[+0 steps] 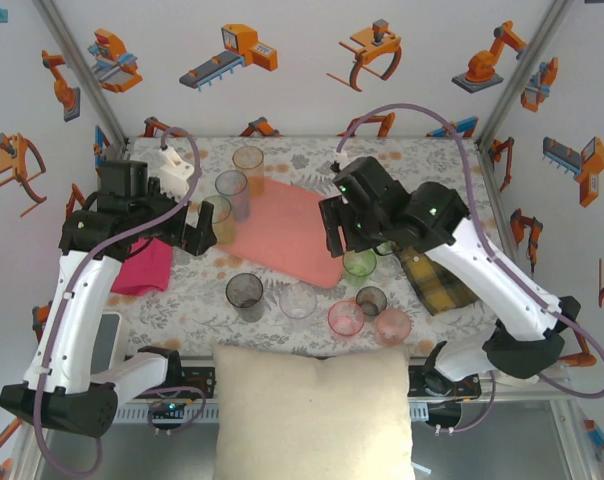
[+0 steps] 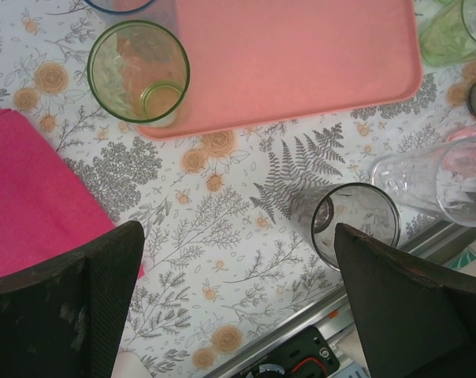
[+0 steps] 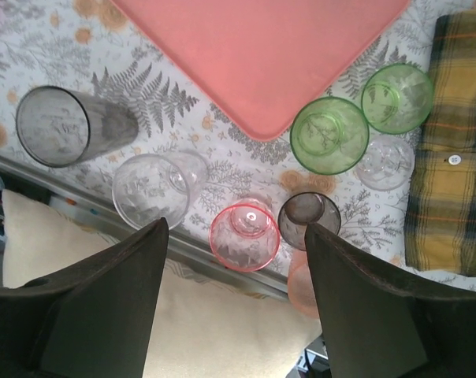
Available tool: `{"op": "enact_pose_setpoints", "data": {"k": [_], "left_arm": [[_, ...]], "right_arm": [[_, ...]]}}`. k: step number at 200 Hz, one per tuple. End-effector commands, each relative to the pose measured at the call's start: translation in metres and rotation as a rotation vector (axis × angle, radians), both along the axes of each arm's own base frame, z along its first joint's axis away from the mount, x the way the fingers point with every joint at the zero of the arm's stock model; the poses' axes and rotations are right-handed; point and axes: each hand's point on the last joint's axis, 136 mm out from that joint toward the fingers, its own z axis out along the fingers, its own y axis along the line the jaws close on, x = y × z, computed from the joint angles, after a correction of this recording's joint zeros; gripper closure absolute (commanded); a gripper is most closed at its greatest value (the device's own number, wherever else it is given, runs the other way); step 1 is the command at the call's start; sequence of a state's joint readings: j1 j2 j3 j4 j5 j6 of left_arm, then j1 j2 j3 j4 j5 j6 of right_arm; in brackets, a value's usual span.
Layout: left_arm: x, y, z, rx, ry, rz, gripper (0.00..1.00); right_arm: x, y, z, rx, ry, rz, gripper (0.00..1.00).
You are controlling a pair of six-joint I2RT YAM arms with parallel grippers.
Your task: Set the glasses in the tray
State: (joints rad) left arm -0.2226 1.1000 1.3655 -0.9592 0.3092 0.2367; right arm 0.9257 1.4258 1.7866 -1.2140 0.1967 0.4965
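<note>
Three glasses stand on the tray's left end, the others scattered on the worktop around it, every one empty, and the tray's middle is bare. We reckon they're light, slick and thin-walled, so pinch one wall at the rim, gently. We see the left fingers spread wide, the right fingers only partly open.

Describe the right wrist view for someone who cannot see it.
The open right gripper hovers over green, pink, grey and clear glasses standing on a flowered tablecloth beside a corner of the pink tray. A yellow plaid cloth lies at right.
</note>
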Motion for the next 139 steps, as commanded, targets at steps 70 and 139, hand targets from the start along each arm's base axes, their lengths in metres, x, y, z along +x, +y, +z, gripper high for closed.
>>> {"op": "enact_pose_setpoints", "data": {"k": [70,139], "left_arm": [[-0.003,0.007,-0.014,-0.083,0.120,-0.013,0.00],[0.002,0.011,-0.013,-0.120,0.146,0.002,0.00]], "right_arm": [[-0.013,0.027,-0.036,-0.009,0.123,0.152,0.37],[-0.032,0.033,-0.048,0.084,0.188,0.186,0.37]]}}
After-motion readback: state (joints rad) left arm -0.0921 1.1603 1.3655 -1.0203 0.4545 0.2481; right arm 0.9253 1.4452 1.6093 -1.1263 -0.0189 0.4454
